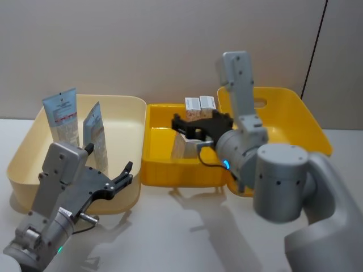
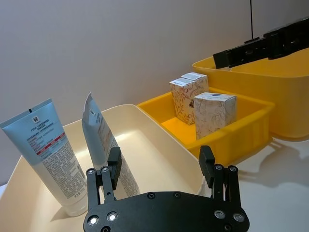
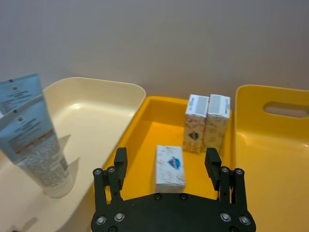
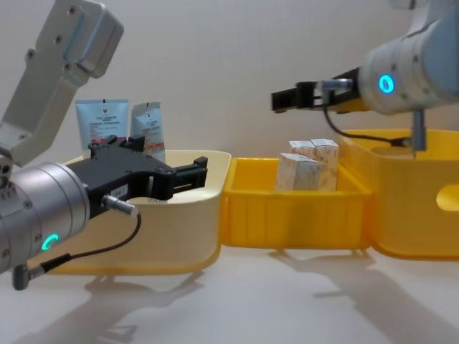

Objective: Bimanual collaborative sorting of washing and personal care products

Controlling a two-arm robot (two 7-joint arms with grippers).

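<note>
Hovering nearest to me is the left gripper [image 2: 160,157], low over the worktop [image 1: 187,238] at the near rim of the cream tub [image 1: 122,100]. Its jaws are spread wide and carry nothing. Just beyond them, inside that tub, stand two pale-blue tubes, both upright on their caps with the crimped ends up: the taller tube [image 2: 48,154] toward the tub's outer side and the narrower tube [image 2: 99,140] beside it, turned edge-on to the gripper.

Further in, touching the cream tub's side, sits the small yellow tray [image 2: 244,128]. The right gripper [image 3: 166,155] hangs above it, jaws likewise apart and empty, lined up over the near carton [image 3: 170,166], which stands alone in the middle of the tray. Against the tray's far wall are two more cartons [image 3: 197,123], upright and pressed together side by side. To the right of the tray is the large yellow tub [image 3: 270,159]; the part of its floor I can see is bare.

My reading is that the sort is well along: tubes are grouped in the cream tub, cartons in the tray, and neither arm is carrying anything. What is left is hard to judge from here. Perhaps the lone carton needs tucking up against the pair, or one group is meant for the large tub. With each gripper poised over its own group, I would guess a pick is being set up on both sides.
</note>
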